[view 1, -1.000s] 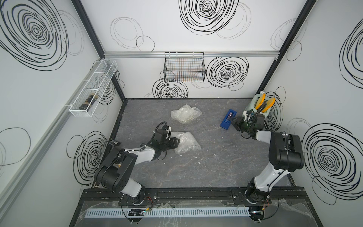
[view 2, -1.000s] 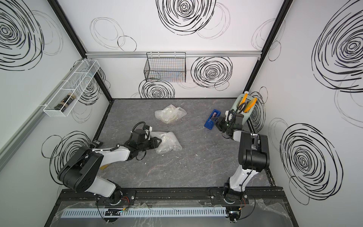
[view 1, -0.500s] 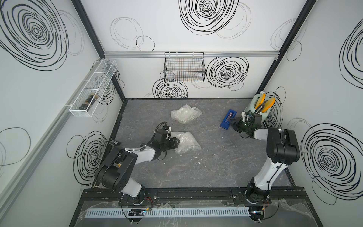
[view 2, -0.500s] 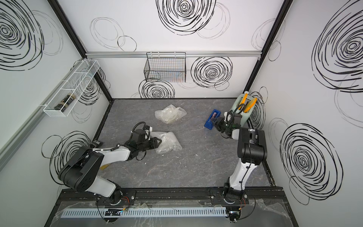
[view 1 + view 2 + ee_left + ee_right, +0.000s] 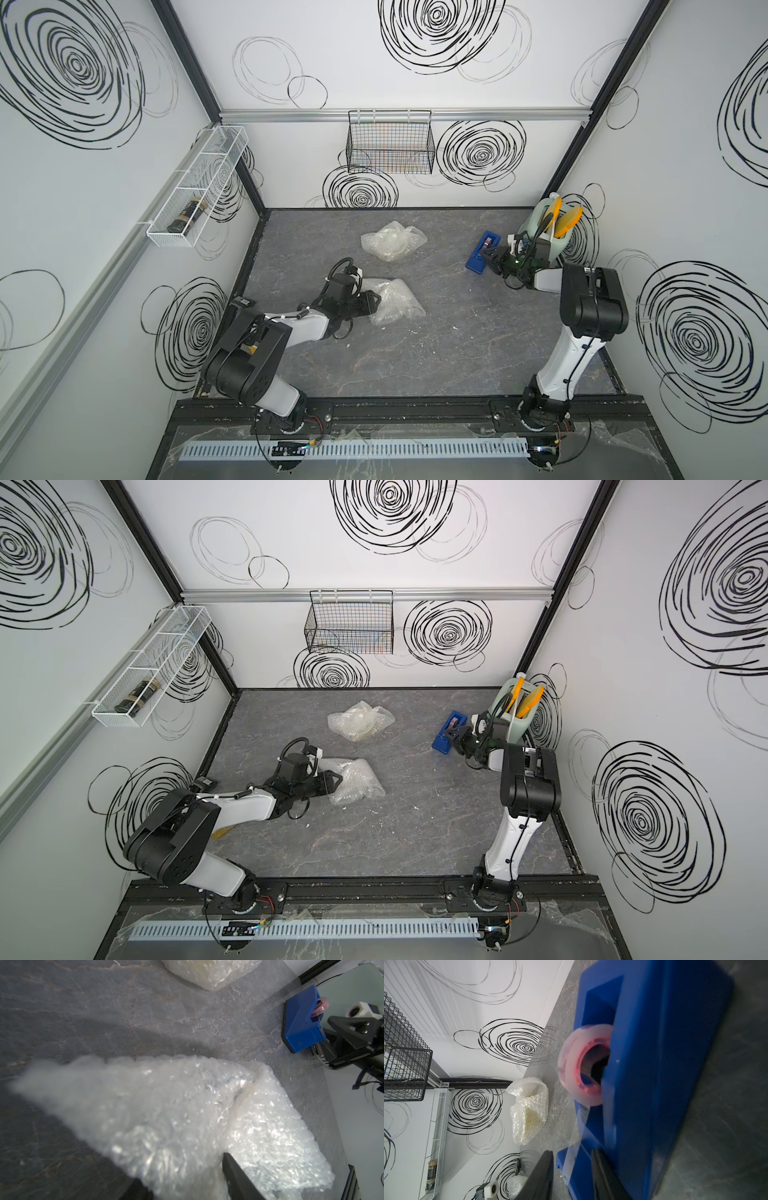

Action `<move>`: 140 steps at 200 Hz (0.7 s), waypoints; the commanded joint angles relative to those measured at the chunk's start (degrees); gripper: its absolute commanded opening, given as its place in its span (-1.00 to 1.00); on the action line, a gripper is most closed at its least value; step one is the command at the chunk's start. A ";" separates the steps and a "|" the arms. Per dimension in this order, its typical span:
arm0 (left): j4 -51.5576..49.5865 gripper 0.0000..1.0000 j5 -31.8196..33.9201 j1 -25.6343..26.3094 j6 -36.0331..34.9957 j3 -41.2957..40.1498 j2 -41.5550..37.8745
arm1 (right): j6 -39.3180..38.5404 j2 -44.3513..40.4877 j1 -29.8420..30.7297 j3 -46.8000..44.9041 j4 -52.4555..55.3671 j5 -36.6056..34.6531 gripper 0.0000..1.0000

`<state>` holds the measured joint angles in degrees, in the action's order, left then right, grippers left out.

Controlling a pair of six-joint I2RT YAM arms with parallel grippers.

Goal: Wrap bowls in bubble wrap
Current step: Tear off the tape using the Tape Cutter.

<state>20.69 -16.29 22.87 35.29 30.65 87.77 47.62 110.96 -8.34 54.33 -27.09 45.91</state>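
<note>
Right wrist view: right gripper point(image 5: 572, 1154), fingers apart, straddles the loose strip of the tape dispenser point(image 5: 654, 1064). Left gripper point(image 5: 375, 301) clamps the nearer bubble wrap point(image 5: 397, 301), well apart.

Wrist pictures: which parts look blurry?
Left wrist view: the clear crumpled bubble wrap bundle blurs toward one corner; right wrist view: the blue plastic tape dispenser is soft, the far bubble-wrapped bundle sharp.
</note>
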 commanded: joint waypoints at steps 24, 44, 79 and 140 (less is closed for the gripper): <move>0.32 0.04 0.37 0.45 -0.75 0.20 1.09 | 1.47 1.98 0.52 2.03 -0.28 1.75 -0.34; 0.19 0.04 0.43 0.51 -0.75 0.20 1.18 | 1.80 2.00 0.49 1.71 -0.85 1.84 -0.42; 0.06 0.04 0.46 0.60 -0.88 0.20 1.09 | 3.92 2.31 0.52 1.06 -3.62 3.16 -0.59; -0.12 0.05 0.56 0.62 -1.01 0.11 0.92 | 7.38 2.12 0.43 -0.56 -8.28 5.60 -0.93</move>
<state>20.69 -16.23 23.14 34.94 30.65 88.20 52.47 112.64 -8.01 54.74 -32.23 48.53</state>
